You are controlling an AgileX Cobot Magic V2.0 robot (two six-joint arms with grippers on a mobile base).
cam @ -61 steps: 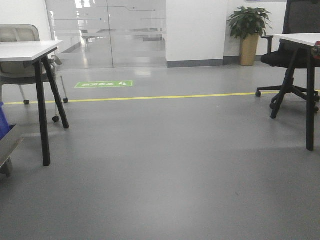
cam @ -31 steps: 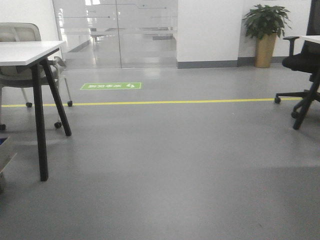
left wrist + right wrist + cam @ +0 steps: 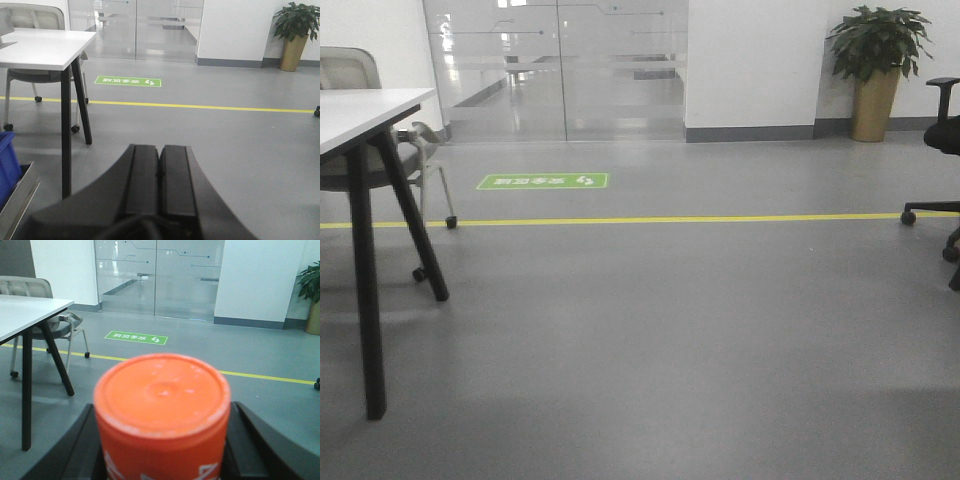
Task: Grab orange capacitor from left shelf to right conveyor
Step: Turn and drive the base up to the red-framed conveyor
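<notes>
My right gripper (image 3: pixel 162 412) is shut on the orange capacitor (image 3: pixel 162 390). The capacitor stands upright between the black fingers (image 3: pixel 75 440), with its rimmed flat top towards the camera and white print low on its side. My left gripper (image 3: pixel 160 147) is shut and empty, held above the grey floor. A strip of the left shelf's steel edge (image 3: pixel 20 200) shows at the bottom left of the left wrist view. The right conveyor is out of view. Neither gripper shows in the front view.
A white table on black legs (image 3: pixel 365 330) and a grey chair (image 3: pixel 420 160) stand at the left. A blue bin (image 3: pixel 7 165) sits by the shelf. A yellow floor line (image 3: pixel 650 219), a green floor sign (image 3: pixel 542 181), a potted plant (image 3: pixel 878 70) and an office chair base (image 3: pixel 940 210) lie ahead.
The front view has moved forward. The left table has slid further left and nearer. The right table and the shelf corner have left the frame. The plant has shifted right.
</notes>
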